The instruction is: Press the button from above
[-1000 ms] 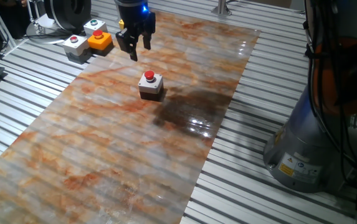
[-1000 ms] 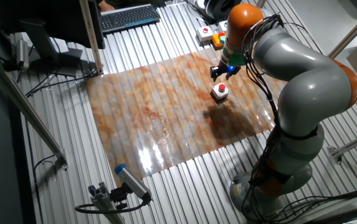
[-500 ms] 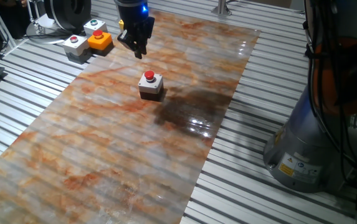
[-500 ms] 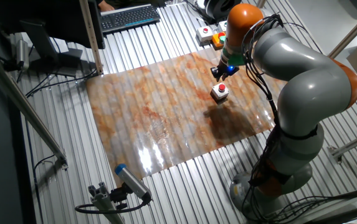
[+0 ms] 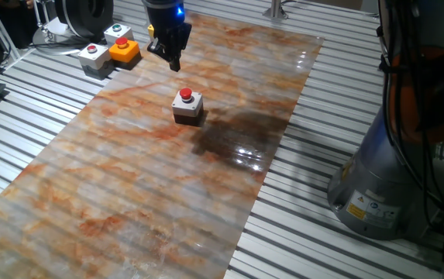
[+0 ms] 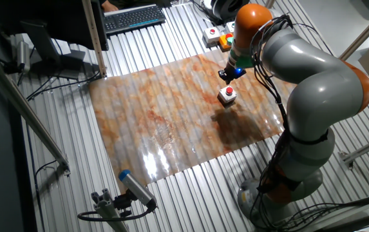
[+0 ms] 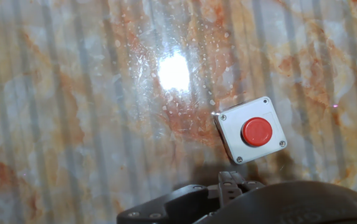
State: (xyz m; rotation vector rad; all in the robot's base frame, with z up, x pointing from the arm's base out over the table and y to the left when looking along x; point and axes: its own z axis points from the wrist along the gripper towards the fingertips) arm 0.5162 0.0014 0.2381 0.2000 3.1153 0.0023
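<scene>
Boxes at the far left first: a grey box, an orange box and a white box with coloured caps, parked off the mat at about ten o'clock, well apart from the work and not the target. Next, gripper hanging above the marbled mat, pointed straight down, fingers drawn together into one point, probably to give a single blunt tip for pushing. Then button, red, on its small grey-topped box near mat centre, untouched, at five o'clock from the gripper. Seen from the hand, button offset toward three o'clock, so not yet lined up overhead.
</scene>
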